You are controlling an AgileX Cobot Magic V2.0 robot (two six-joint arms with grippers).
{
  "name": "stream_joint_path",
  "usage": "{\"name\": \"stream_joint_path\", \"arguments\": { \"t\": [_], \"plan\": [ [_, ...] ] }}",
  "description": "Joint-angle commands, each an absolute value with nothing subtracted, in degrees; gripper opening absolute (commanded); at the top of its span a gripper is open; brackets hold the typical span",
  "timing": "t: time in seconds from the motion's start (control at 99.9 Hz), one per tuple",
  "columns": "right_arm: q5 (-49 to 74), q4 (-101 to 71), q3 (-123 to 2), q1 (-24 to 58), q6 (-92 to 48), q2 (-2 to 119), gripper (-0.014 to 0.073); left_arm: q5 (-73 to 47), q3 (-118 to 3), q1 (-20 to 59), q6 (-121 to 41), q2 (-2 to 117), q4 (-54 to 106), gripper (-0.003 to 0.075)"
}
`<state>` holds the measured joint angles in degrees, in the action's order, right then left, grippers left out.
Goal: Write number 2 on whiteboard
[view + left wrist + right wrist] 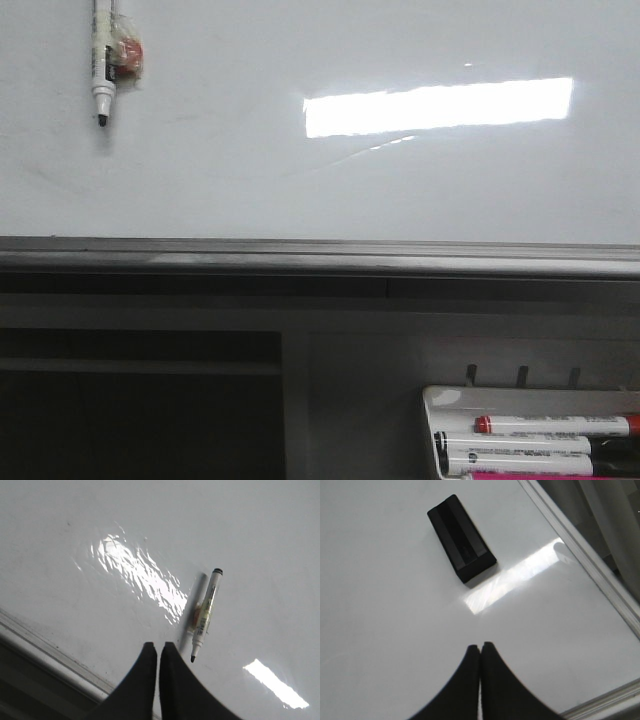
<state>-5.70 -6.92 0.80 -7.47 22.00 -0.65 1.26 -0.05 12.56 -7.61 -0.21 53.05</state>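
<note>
While whiteboard [300, 190] blank, tray [440, 400] holds markers [520, 455]

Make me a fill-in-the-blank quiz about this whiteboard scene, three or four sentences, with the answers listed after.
1. The marker stuck to the whiteboard points its tip ____.
2. The left gripper has its fingers ____.
3. The eraser on the board is ____ in colour.
4. The number of strokes drawn on the board so far is ____.

Answers: down; shut; black; zero
</note>
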Motion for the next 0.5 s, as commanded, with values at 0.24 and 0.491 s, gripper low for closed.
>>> {"name": "stream_joint_path", "arguments": {
  "t": [0.24,0.491],
  "plan": [
    [10.42,-5.51,-14.06,-5.07,18.53,6.09,-0.0008,-12.76,-18.87,12.7,-7.28,12.97,21.87,0.0008],
    [15.76,-5.92,-25.06,3.1,10.92,20.55,0.0343,-21.42,-35.88,12.7,-7.28,39.01,17.0,0.0454]
  ]
}}
